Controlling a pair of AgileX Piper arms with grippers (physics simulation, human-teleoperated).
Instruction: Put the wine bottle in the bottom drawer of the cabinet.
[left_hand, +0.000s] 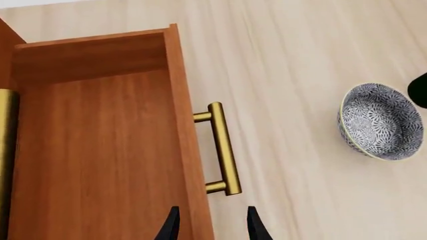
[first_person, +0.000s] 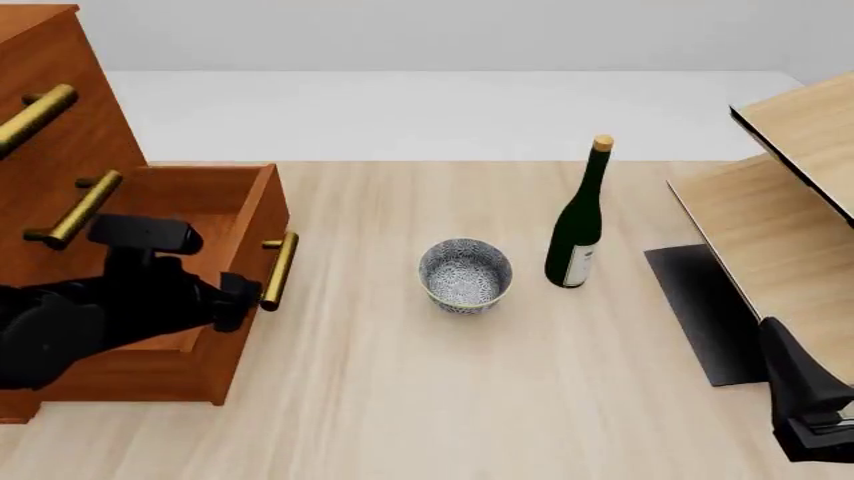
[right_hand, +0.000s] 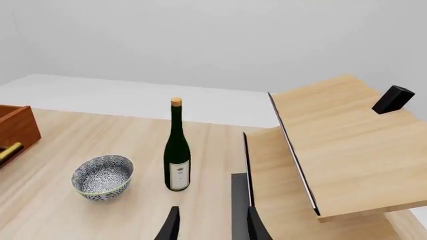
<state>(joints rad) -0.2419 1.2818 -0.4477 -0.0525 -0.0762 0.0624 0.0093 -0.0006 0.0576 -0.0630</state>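
The drawer (first_person: 200, 270) is pulled out and empty; the bottle (first_person: 578, 222) stands upright beside the bowl (first_person: 466, 275). The right gripper (right_hand: 210, 225) — fingers apart, empty — should take the body low, squarely, clear of the bowl. The left gripper (left_hand: 210, 225) is open too.

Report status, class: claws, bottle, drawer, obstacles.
Both claws open, holding nothing. Wine bottle upright on table, untouched. Bottom drawer pulled open. Patterned bowl sits between bottle and drawer.
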